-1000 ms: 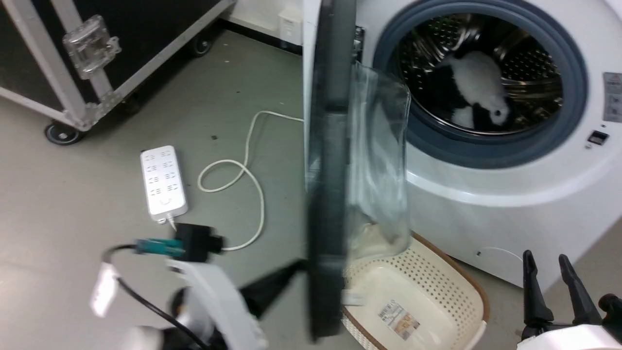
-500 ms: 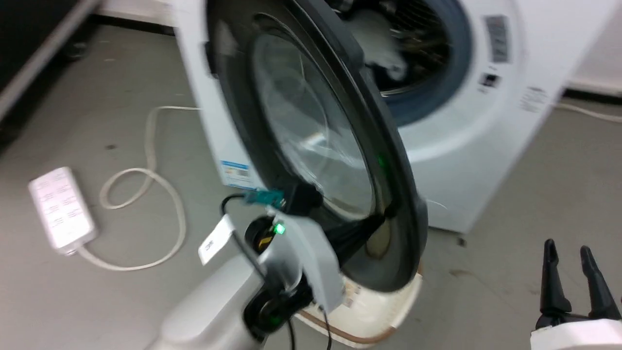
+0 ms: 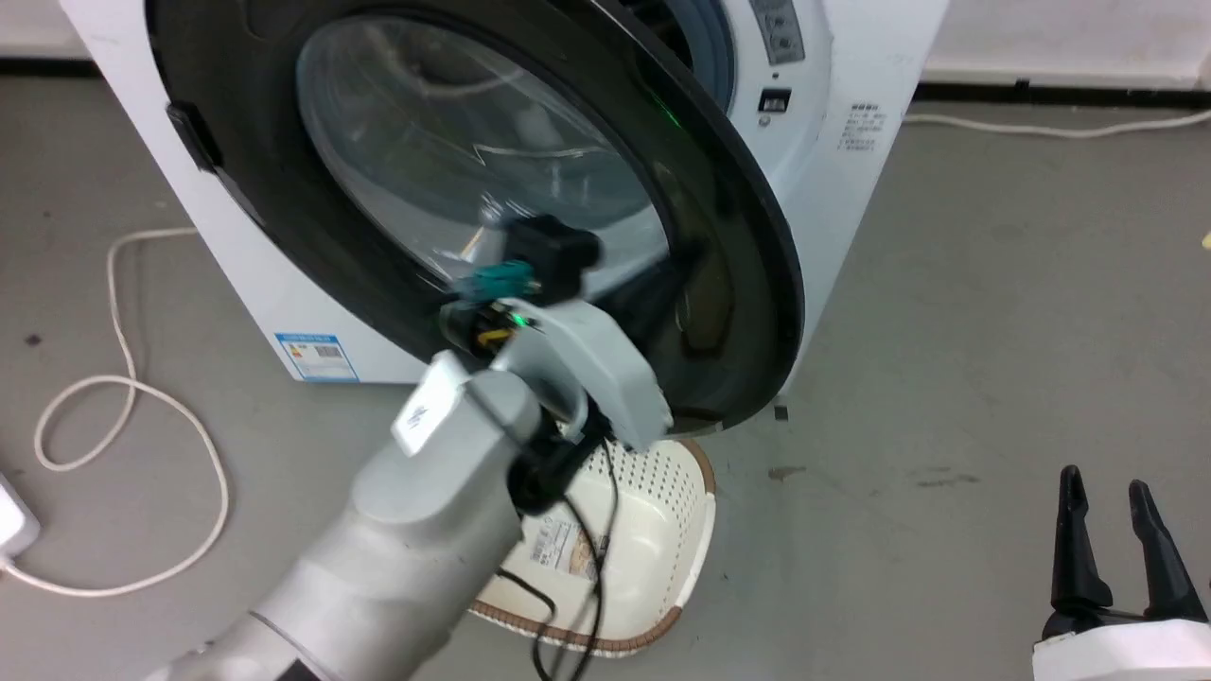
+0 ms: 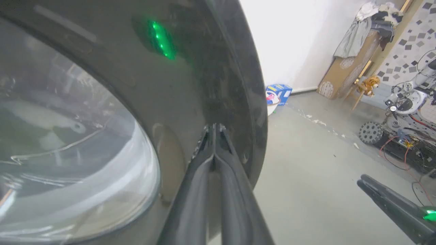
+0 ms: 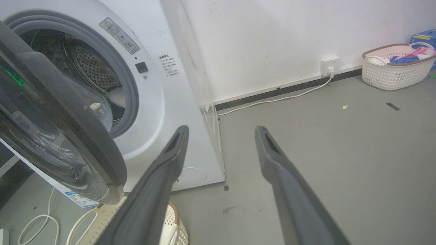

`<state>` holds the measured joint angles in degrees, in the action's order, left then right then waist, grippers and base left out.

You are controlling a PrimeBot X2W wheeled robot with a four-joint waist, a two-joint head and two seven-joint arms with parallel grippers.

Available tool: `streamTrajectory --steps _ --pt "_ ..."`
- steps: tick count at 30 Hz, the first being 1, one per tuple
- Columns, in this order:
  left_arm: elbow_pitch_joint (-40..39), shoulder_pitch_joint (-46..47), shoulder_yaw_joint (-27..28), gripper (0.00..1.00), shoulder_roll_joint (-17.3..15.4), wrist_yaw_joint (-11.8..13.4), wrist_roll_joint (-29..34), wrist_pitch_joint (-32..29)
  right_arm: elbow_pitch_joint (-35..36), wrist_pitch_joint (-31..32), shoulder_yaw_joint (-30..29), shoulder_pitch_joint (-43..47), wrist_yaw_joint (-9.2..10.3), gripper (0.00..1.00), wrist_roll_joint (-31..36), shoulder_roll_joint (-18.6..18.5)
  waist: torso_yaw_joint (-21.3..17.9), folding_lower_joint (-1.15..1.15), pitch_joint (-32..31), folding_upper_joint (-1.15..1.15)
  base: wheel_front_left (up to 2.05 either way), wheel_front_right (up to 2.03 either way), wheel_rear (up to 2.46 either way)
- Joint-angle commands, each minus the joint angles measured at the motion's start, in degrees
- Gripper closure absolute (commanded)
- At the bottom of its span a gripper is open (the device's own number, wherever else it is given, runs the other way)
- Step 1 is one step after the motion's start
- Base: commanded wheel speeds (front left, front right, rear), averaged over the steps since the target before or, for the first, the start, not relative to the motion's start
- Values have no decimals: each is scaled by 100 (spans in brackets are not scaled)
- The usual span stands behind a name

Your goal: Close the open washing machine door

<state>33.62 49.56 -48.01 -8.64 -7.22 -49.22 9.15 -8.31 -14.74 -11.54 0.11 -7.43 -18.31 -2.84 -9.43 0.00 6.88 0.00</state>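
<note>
Found left claw (image 4: 214,127) clenched on nothing, tips set against the black rim of the door (image 3: 728,246), low on its free side. Judged task about half done: door angled toward the washer (image 5: 160,102), gap open at the latch side, not latched. Saw right claw (image 3: 1104,479) released, well apart, idle.

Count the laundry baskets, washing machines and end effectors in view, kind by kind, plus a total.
Laundry baskets: 2 (near basket, far basket)
Washing machine: 1
End effectors: 2 (left end effector, right end effector)
Total: 5
</note>
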Motion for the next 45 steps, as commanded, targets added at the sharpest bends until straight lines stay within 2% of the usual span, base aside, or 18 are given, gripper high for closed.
streamTrajectory --steps 1,2,4,6,7,8,13,17,22,32,33,34,35,37,38,39,40,45 --pt "17 70 18 100 -56 -14 11 56 -1 -26 -6 -6 -6 0 -16 -4 94 0 -123 0 0 0 0" --pt "88 146 112 100 -176 104 234 368 -9 -26 -1 47 -6 0 17 -4 201 0 -280 0 0 0 0" --pt "62 150 203 100 -230 187 324 466 -14 -26 -9 81 -6 0 35 -4 279 0 -376 0 0 0 0" --pt "-61 124 390 100 -425 423 595 557 -17 -26 0 153 -6 0 67 -4 424 0 -552 0 0 0 0" --pt "-386 3 752 100 -630 704 844 578 -1 -26 43 211 -6 0 95 -4 554 0 -665 0 0 0 0" --pt "-386 3 752 100 -630 704 844 578 -1 -26 43 211 -6 0 95 -4 554 0 -665 0 0 0 0" --pt "-1659 -968 2120 100 -1085 1249 1450 583 66 -26 136 236 -6 0 79 -4 816 0 -776 0 0 0 0" --pt "-2250 -2020 2976 100 -1213 1463 1707 584 56 -26 173 283 -6 0 48 -4 984 0 -833 0 0 0 0" --pt "-2451 -3146 3424 100 -1214 1409 1869 584 18 -26 208 336 -6 0 -2 -4 1055 0 -870 0 0 0 0" --pt "-2021 -4120 2932 100 -1160 936 1835 378 2 -26 272 359 -6 0 -57 -4 1053 0 -874 0 0 0 0" --pt "-1991 -4134 2893 71 -1150 905 1832 369 -2 -26 278 365 -6 0 -61 -4 1050 0 -874 0 0 0 0" --pt "-1961 -4149 2870 18 -1129 882 1813 368 -13 -26 285 372 -6 0 -69 -4 1047 0 -875 0 0 0 0" --pt "-1934 -4159 2846 0 -1118 864 1805 364 -30 -26 290 377 -6 0 -81 -4 1043 0 -875 0 0 0 0" --pt "-1899 -4169 2855 0 -1092 875 1783 381 -43 -26 294 377 -6 0 -90 -4 1033 0 -881 0 0 0 0" --pt "-1887 -4175 2870 0 -1079 888 1772 394 -41 -26 288 376 -6 29 -77 -4 1028 0 -887 0 0 0 0" --pt "-1884 -4181 2887 0 -1068 906 1771 412 -14 -26 277 372 -6 81 -6 -4 1027 0 -893 0 0 0 0" --pt "-1889 -4186 2903 0 -1062 927 1782 432 20 -26 297 372 -6 100 113 -4 1027 0 -899 0 0 0 0" --pt "-2005 -4264 3013 0 -1012 1044 1814 510 334 -26 660 155 -6 100 516 -4 1018 0 -912 0 0 0 0"
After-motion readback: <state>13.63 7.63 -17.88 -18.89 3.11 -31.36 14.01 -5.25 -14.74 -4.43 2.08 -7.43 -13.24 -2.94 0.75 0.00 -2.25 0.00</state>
